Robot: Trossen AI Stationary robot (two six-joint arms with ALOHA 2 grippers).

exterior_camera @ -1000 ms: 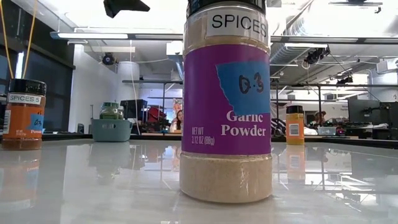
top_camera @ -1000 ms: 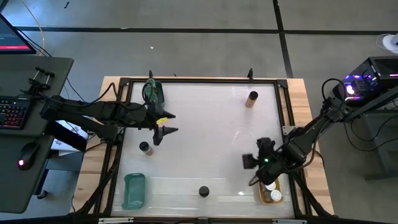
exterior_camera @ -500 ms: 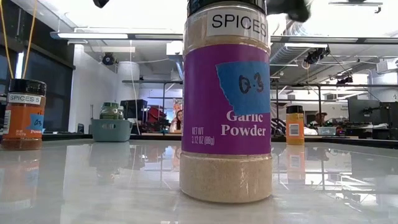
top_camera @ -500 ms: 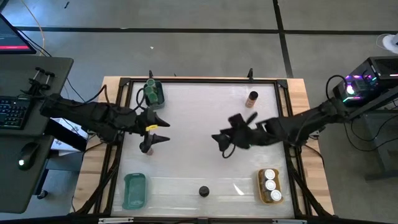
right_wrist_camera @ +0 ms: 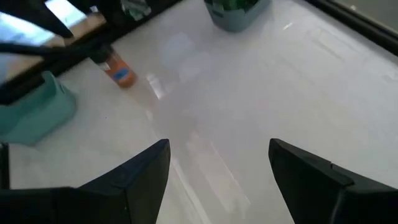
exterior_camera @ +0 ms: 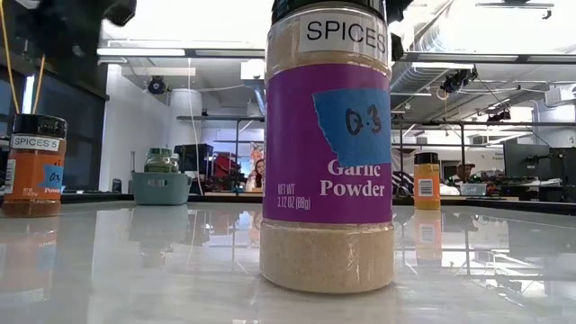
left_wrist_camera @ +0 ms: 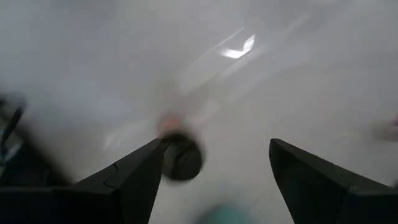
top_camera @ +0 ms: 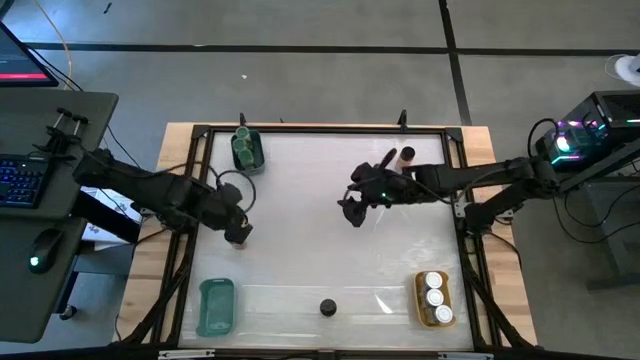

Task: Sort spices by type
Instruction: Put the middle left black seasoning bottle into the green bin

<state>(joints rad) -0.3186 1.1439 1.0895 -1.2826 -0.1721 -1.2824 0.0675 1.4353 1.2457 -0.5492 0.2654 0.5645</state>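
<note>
Left gripper [top_camera: 236,226] | fingers apart, empty — poised over black-lidded jar [top_camera: 234,238] at table's 9 o'clock | centre jar between fingers, descend straight, close below lid | right gripper [top_camera: 352,212] parted, empty — mid-table, 1 o'clock.

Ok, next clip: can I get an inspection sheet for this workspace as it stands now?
Surface: glossy white table, framed.
Job's things: green-lidded jars in teal tray at back; white-lidded jars in orange tray; empty teal tray; loose jars: garlic powder, orange jar, and one at the left gripper.
Clutter: nothing seen.
Grippers: left gripper open over its jar; right gripper open, empty, mid-table.
Cables: run along both arms.
Surroundings: keyboard, mouse, lit box; person far behind.
</note>
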